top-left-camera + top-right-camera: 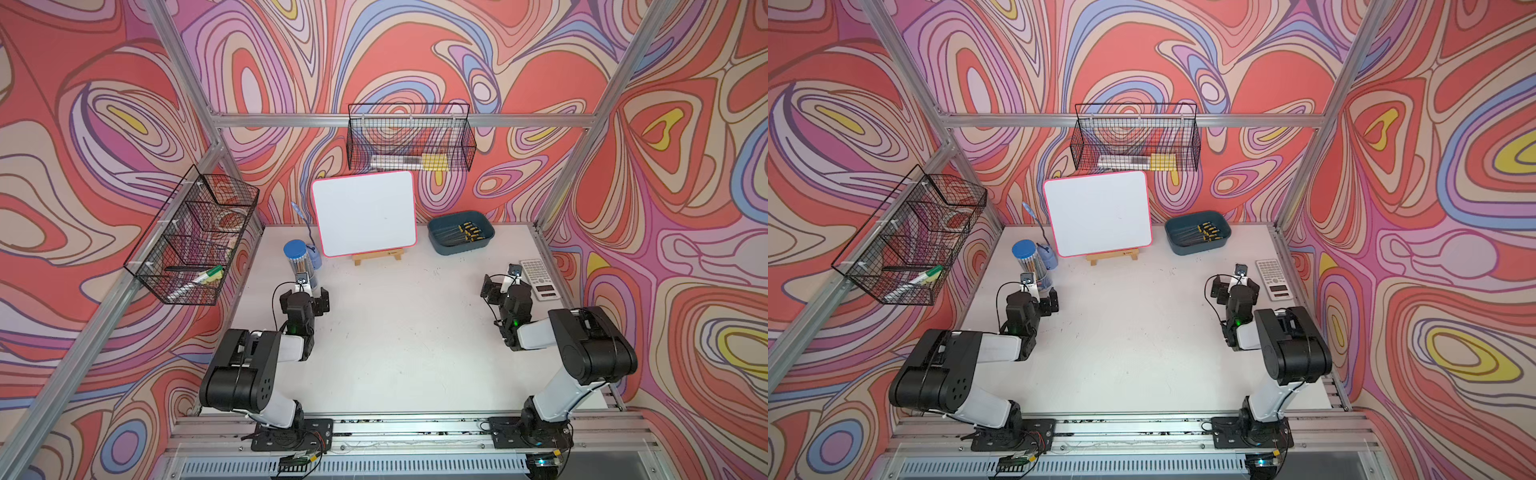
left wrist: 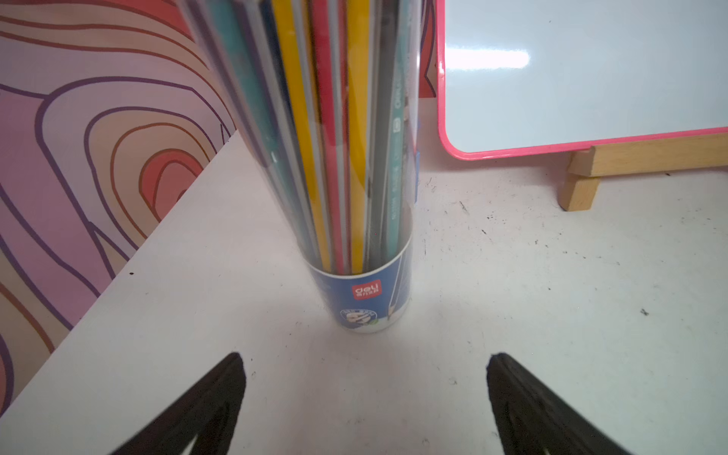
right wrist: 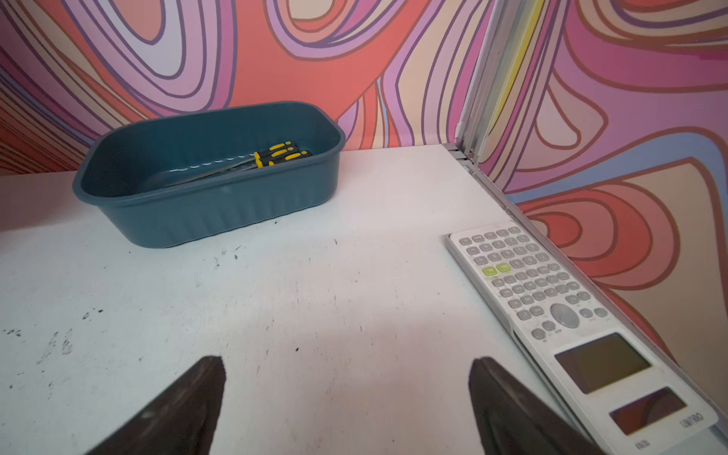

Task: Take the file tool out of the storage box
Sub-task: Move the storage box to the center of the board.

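right gripper [image 3: 346,360] spread wide, empty, above white table [image 3: 315,295]; left gripper [image 2: 365,354] likewise spread, empty. shallow dark teal plastic storage box [image 3: 220,212] far right; slim metal file tools [image 3: 272,155] with black-yellow handles lie inside. likely light, stiff, thin; pinch at handle best.

Swirling red-pink walls [image 1: 415,50], aluminium frame [image 1: 291,120], scuffed white tabletop [image 1: 395,332]

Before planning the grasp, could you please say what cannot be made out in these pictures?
- Right wrist view: the storage box wall hides part of the file tools; count unclear.
- Both top views: file tools too small to tell apart.
- Left wrist view: pencil tube upper end cut off by the frame edge.
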`<control>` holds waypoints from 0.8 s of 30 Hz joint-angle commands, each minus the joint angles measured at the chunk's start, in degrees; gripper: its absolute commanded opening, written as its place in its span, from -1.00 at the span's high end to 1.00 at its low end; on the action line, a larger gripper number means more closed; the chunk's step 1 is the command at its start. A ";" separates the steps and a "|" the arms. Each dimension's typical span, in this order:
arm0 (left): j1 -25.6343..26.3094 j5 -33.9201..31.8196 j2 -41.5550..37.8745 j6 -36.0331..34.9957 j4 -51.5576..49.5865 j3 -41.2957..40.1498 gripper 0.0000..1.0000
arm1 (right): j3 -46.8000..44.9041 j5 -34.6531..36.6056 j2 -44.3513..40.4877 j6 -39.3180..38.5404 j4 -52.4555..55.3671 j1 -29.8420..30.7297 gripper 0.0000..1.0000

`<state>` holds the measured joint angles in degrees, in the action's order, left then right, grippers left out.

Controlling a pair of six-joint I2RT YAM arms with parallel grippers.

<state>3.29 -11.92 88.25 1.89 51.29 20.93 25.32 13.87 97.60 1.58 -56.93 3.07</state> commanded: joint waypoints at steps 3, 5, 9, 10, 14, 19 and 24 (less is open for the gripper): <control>-0.39 0.50 0.12 -0.59 0.99 0.17 -0.99 | 0.55 -0.26 -0.19 0.26 0.24 -0.18 -0.97; -0.41 0.50 0.08 -0.54 0.94 0.17 -0.99 | 0.60 -0.33 -0.22 0.26 0.19 -0.18 -0.97; -1.97 4.18 -0.21 0.00 -0.77 0.72 -0.99 | 0.65 -0.30 -0.14 0.34 0.31 -0.19 -0.97; -1.97 4.19 -0.08 -0.04 -0.37 0.69 -0.99 | 0.61 -0.32 -0.13 0.37 0.32 -0.20 -0.97; -1.97 5.42 -0.33 -0.48 -1.15 0.87 -0.99 | 0.87 -1.11 -0.22 0.53 1.02 -0.50 -0.97; -1.80 4.33 -0.53 -0.36 -1.80 1.22 -0.99 | 0.69 -0.87 -0.31 0.50 0.50 -0.48 -0.97; -0.84 1.98 -1.38 -0.84 -1.02 0.69 -0.99 | 0.48 -0.45 -0.86 -0.06 0.20 -0.48 -0.97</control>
<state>1.72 -8.12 88.25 1.89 50.30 20.93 25.39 13.43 97.60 1.58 -56.14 2.96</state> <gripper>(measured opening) 0.996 0.985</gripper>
